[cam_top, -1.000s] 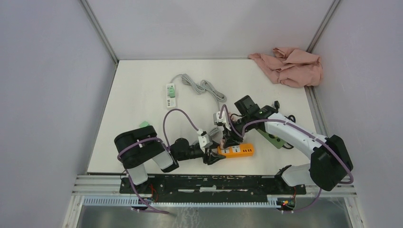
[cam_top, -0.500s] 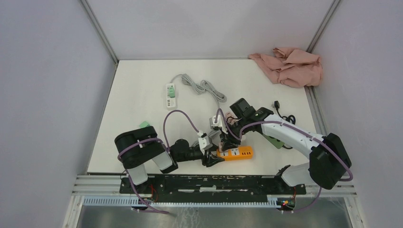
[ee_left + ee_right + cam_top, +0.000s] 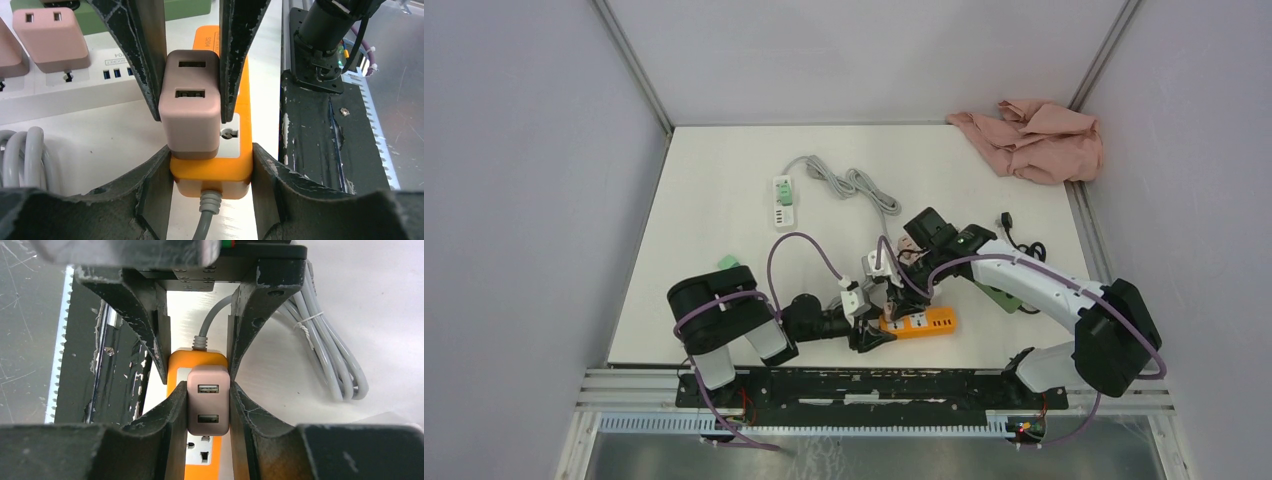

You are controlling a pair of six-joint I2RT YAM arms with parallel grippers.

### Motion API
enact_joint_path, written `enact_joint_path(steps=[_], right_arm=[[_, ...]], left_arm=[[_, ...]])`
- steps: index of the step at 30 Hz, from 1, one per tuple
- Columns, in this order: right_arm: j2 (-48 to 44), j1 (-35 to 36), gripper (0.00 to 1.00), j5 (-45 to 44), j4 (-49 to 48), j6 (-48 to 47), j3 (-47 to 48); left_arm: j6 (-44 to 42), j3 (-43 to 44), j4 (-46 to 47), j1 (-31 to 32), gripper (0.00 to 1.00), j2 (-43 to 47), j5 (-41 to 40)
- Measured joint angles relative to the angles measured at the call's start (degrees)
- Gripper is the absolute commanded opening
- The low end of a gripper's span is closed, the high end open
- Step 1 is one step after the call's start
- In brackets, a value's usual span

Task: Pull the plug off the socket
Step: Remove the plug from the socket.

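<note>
The orange socket strip [image 3: 921, 321] lies near the 6 o'clock edge of the worktop [image 3: 724, 200]. The pink plug [image 3: 191, 102] is already out of it. The left jaws squeeze the strip's cord end from both sides. The right jaws pinch the pink plug on its two sides.

To do this well, we think the right arm should move the plug further away from the strip's face, so the pins do not catch. The left jaws should hold the strip still, so it does not hit the plug.

The top view shows where the strip lies, but the arms mostly hide the plug there. The left wrist view shows the plug clear of the strip. It also shows another pink plug [image 3: 50, 37] in a white strip [image 3: 75, 87] at 10 o'clock. The right wrist view looks down on the plug's top, so that gap is hidden. It shows a coiled grey cord [image 3: 325, 355] at 3 o'clock.
</note>
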State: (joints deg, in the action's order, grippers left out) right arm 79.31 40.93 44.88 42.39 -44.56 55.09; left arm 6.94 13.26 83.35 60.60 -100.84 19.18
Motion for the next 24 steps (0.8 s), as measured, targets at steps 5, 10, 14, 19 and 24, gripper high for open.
enact_joint_path(steps=[5,10,14,19,24], right_arm=[[1.73,0.35,0.00,-1.66,-0.31,2.75,0.72],[1.66,-3.91,0.00,0.26,0.63,3.69,2.16],[1.42,-4.85,0.00,2.71,3.06,1.31,2.23],[1.64,-2.16,0.00,6.56,6.54,0.11,2.93],[3.56,-5.90,0.00,7.98,10.80,-0.57,8.26]], left_arm=[[0.26,-0.07,-0.11,0.02,0.03,-0.92,-0.07],[0.22,-0.26,-0.46,-0.15,0.03,-0.92,-1.31],[0.22,-0.52,-0.90,-0.15,0.03,-0.92,-1.77],[0.22,-0.52,-0.94,-0.15,0.06,-0.94,-2.67],[0.22,-0.44,-0.44,-0.15,0.57,-2.23,-4.31]])
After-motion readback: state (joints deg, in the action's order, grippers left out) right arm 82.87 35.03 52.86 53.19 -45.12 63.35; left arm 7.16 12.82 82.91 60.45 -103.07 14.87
